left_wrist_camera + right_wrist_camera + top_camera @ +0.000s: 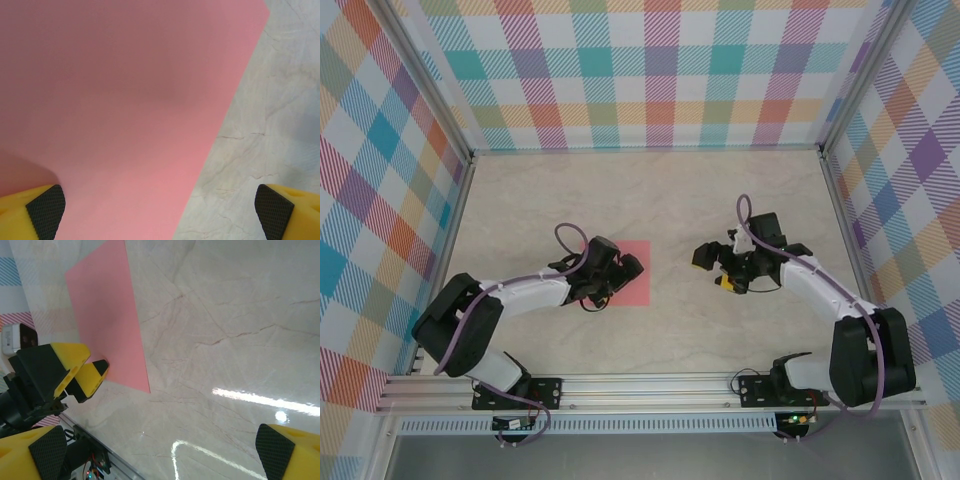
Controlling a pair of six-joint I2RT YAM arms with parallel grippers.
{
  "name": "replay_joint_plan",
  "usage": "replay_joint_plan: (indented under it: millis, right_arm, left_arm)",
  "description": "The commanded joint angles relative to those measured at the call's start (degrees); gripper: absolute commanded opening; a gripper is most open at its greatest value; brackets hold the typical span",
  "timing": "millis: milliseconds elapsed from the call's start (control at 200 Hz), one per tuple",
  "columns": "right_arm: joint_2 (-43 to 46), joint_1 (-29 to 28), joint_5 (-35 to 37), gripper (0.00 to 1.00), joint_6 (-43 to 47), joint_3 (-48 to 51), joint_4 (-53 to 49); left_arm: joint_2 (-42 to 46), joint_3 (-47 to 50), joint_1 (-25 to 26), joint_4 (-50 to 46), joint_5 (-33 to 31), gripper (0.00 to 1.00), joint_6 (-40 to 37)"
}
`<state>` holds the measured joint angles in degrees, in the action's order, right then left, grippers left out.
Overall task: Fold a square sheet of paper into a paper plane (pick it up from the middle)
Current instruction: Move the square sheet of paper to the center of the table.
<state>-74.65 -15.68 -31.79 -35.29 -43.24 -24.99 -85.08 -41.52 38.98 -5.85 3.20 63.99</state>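
The square sheet of paper (638, 287) is salmon pink and lies flat and uncreased on the pale marble table, a little left of centre. My left gripper (617, 274) hovers over the sheet's left half, open. In the left wrist view the paper (115, 100) spreads under the open left gripper (160, 210), its right edge running between the fingertips (46, 210). My right gripper (713, 271) stands open to the right of the sheet, over bare table. The right wrist view has the paper (107, 315) ahead of the open right gripper (160, 452), with the left gripper's yellow fingers (80, 371) at its near edge.
Plaid walls (650, 70) close in the table (650, 190) at the back and on both sides. An aluminium rail (650, 385) with the arm bases runs along the near edge. Bare marble lies behind and between the arms.
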Motion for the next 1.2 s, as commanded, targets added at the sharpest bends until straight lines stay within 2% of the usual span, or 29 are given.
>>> replay_joint_plan:
  millis: [0,75,255,380,505,875,995,1075,1200]
  right_arm:
    - [-2.4,-4.3,2.0,1.00,-3.3,-3.8,1.0]
    - [-5.1,-8.0,4.6,1.00,-6.2,-5.7,2.0]
    - [-13.4,-16.5,9.4,0.99,-11.4,-11.7,5.2]
    - [-20.7,-20.4,11.2,0.98,-12.1,-18.8,3.8]
    - [-27.9,-23.4,11.8,0.95,-13.5,-25.8,2.4]
    - [-44.6,-28.1,12.2,0.90,-14.5,-42.5,-4.2]
    - [-46.1,-28.1,15.3,0.89,-13.5,-43.7,-7.7]
    - [-46.8,-27.9,17.4,0.89,-12.2,-43.8,-9.8]
    - [-48.2,-27.6,17.5,0.89,-11.9,-43.8,-10.3]
  left_arm:
    - [9.7,-2.5,0.2,-13.6,-10.9,1.00,0.7]
    - [15.4,-1.6,-1.0,-19.4,-16.0,1.00,-0.4]
    - [30.6,4.7,-3.4,-24.9,-22.3,1.00,-3.4]
    - [40.4,9.6,-5.1,-25.8,-22.9,1.00,-5.3]
    - [45.9,11.9,-6.2,-27.2,-21.6,1.00,-7.4]
    - [48.1,12.0,-6.6,-27.8,-20.7,1.00,-10.9]
    - [47.4,11.7,-6.6,-27.7,-20.0,1.00,-11.1]
    - [46.5,12.7,-6.6,-24.1,-19.9,1.00,-12.0]
    - [41.6,10.7,-6.8,-20.0,-23.2,1.00,-16.2]
